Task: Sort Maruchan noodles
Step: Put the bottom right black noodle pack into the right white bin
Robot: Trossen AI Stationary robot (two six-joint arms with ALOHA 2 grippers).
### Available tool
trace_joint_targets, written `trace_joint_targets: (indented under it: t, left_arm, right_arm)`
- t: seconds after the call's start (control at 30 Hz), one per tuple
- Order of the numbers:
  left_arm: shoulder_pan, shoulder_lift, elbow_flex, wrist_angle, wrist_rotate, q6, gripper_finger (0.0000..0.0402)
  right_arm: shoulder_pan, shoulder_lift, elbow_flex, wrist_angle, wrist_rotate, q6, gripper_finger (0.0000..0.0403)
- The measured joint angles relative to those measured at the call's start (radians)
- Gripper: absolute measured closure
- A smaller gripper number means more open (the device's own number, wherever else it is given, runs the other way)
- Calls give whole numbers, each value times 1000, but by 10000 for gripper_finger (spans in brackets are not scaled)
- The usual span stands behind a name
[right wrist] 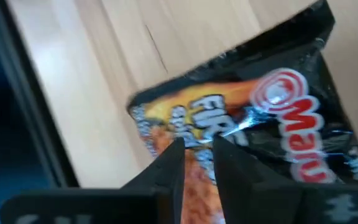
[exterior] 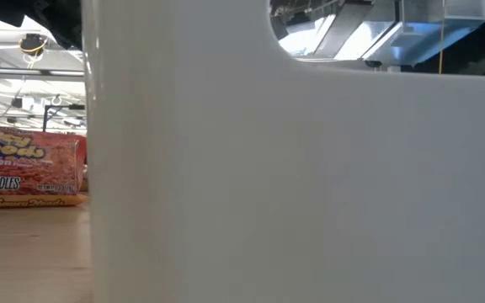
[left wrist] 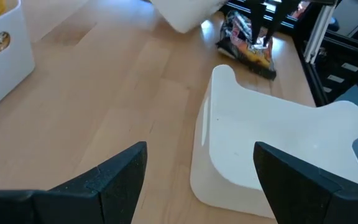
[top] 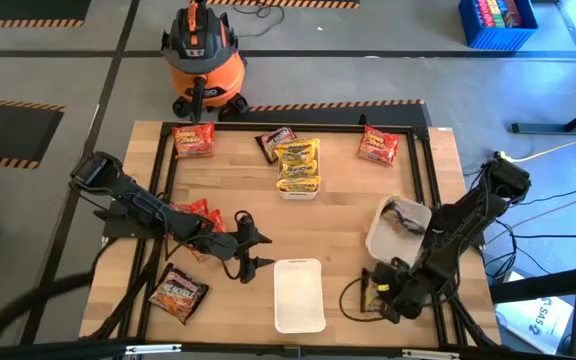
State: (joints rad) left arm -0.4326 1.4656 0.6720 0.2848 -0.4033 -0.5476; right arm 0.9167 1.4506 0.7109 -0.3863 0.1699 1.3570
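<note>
My right gripper is down at the table's near right, its fingers nearly together over a dark Maruchan packet, which also shows in the left wrist view. My left gripper hovers open left of centre, facing an empty white tray, and holds nothing. Yellow packets fill a far tray. A tilted tray on the right holds a dark packet. Red packets and dark ones lie flat on the wood. My right gripper is over the dark packet's wrapper near its orange printed end, its two fingertips slightly apart and not yet gripping it. The fingers come steeply from above, slanting down. The packet lies flat on the table under them.
The black frame rail runs close along the right gripper's side. More red packets lie under the left arm. In the low view a white tray wall blocks most of the picture, with a red packet beside it. An orange vacuum stands beyond the far edge.
</note>
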Motion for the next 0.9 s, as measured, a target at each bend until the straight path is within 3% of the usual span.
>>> trace_joint_targets:
  t: [0.13, 0.37, 0.57, 0.77, 0.9]
  left_arm:
    - [1, 0, 0, 1, 1, 0, 114]
    - [1, 0, 0, 1, 2, 0, 114]
    - [1, 0, 0, 1, 3, 1, 114]
    - [1, 0, 0, 1, 4, 0, 114]
    - [1, 0, 0, 3, 4, 0, 114]
  right_arm:
    - [-44, 0, 0, 29, -9, -37, 317]
    - [-89, 0, 0, 23, -155, -82, 288]
    - [-94, -29, 0, 1, -220, -87, 284]
    - [-94, -97, 49, -102, -274, -81, 284]
    - [-94, -178, 130, -282, -269, -81, 284]
